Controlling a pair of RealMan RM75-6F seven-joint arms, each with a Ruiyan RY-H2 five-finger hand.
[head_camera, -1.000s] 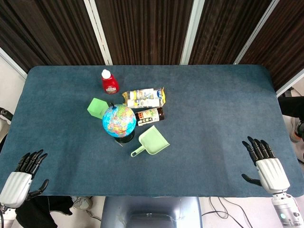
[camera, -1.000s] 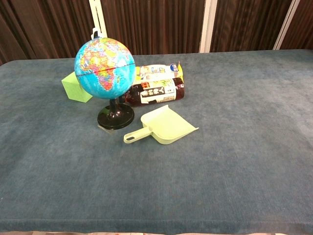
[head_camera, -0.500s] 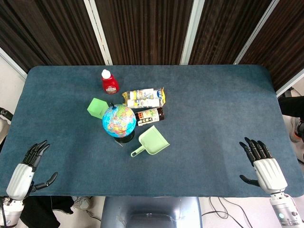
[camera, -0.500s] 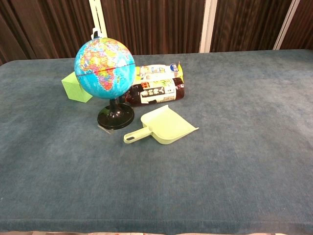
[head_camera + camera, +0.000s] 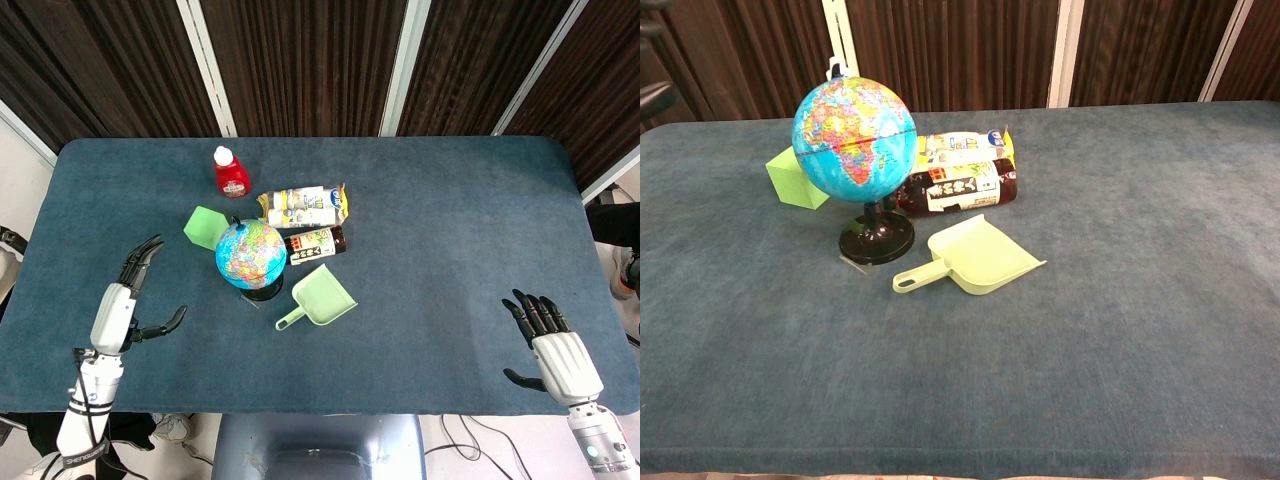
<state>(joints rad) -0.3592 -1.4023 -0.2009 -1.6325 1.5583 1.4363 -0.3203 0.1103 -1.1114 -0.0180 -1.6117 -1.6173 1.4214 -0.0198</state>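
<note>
Your left hand [image 5: 122, 300] hangs empty, fingers spread, near the globe [image 5: 250, 253]; approach level, avoid the green block [image 5: 206, 227].

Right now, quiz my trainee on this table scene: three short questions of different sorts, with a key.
1. True or false: the left hand holds the globe.
2. Which thing lies nearest the globe's base on the side toward the robot? A. red bottle B. green dustpan C. yellow packet
3. Fill in: the right hand is over the table's near ____ corner, as the head view shows it.

Key
1. False: it is open, fingers spread, apart from the globe, nearest the green block.
2. B
3. right; it is open and holds nothing.
</note>
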